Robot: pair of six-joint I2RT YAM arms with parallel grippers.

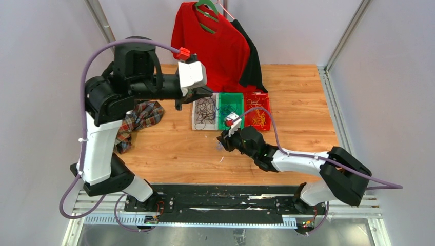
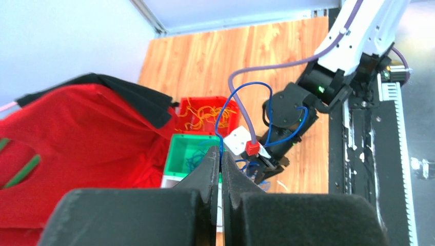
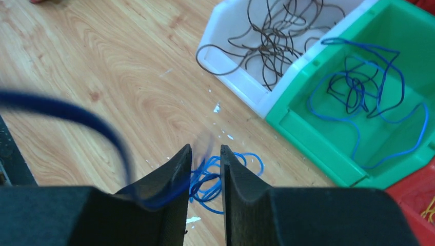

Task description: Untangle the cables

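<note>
My left gripper [image 2: 221,154] is shut on a thin blue cable [image 2: 250,84] and holds it raised over the bins [image 1: 200,96]. That cable arcs up and runs down to my right gripper [image 1: 221,143]. My right gripper [image 3: 205,148] is low over the table with its jaws a little apart. A small tangle of blue cable [image 3: 205,179] lies on the wood between and just beyond its fingertips. A blurred blue strand [image 3: 77,110] drapes across its left finger. Black cables [image 3: 272,46] lie in the white bin [image 3: 231,82], and blue cables [image 3: 359,87] in the green bin [image 3: 308,133].
A red bin [image 1: 257,114] with yellow cables stands right of the green bin [image 1: 229,110]. A red shirt on a hanger [image 1: 215,46] hangs behind the bins. A plaid cloth [image 1: 138,118] lies at the left. White scraps dot the wood near the blue tangle.
</note>
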